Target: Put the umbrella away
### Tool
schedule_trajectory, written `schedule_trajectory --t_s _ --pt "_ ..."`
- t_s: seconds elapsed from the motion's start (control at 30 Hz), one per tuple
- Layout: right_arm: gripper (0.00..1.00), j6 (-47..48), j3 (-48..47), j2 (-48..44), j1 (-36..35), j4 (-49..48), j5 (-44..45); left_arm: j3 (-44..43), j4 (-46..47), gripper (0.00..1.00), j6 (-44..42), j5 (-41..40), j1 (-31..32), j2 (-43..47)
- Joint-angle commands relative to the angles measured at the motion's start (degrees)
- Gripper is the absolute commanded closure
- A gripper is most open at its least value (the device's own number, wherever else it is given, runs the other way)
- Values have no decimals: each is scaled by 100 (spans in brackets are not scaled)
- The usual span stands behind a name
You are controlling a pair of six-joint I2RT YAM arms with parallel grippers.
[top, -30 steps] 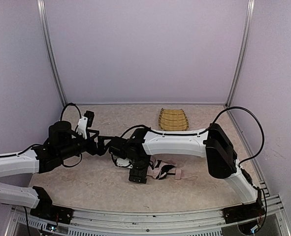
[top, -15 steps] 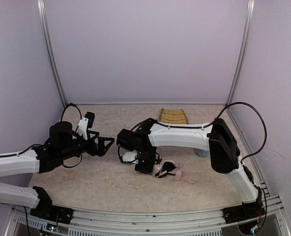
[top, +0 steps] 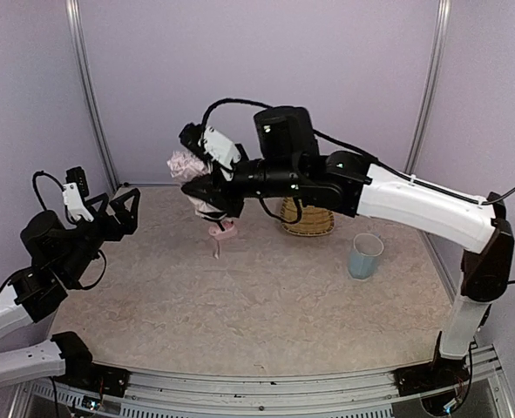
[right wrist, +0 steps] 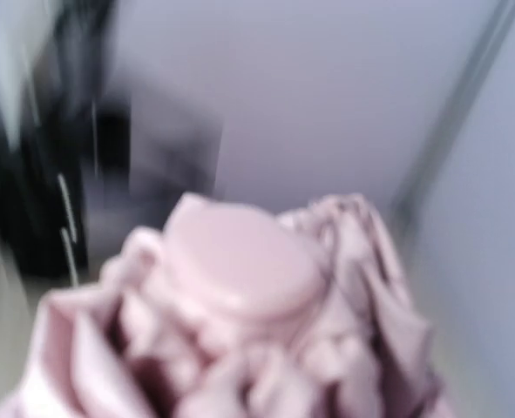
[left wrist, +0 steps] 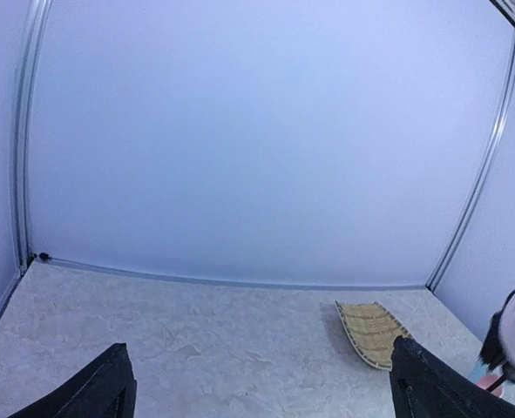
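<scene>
Lilac walls (top: 257, 87) — umbrella (top: 185, 164) blurred, partly behind right arm (top: 414, 200).

Pale lilac walls (top: 257, 87) meet at aluminium corner posts (top: 91, 96); the marbled beige tabletop (top: 266, 305) is evenly lit.

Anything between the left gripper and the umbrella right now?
Nothing visible. The right gripper holds the umbrella up in the air. The left gripper stands open to its left, with only air between them in the top view. The tray and cup sit on the umbrella's other side.
</scene>
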State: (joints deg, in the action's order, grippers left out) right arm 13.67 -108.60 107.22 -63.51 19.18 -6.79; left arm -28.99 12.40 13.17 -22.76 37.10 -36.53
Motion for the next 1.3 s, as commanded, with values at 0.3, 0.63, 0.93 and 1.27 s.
schedule_trajectory --t_s 0.3,0.63,0.93,1.27 --pt "100 -431 1882 1065 224 -5913 -568 -1058 -226 1 -548 57 -59 -267" --pt "100 -1442 2690 3591 128 -5624 -581 -756 -18 1 -407 601 -331 -658" --pt "100 -556 1298 1657 244 -2846 17 -715 -268 1 -254 799 -353 -494" --pt "99 -2684 124 38 136 1433 -374 -663 -528 1 -271 857 -361 -392"
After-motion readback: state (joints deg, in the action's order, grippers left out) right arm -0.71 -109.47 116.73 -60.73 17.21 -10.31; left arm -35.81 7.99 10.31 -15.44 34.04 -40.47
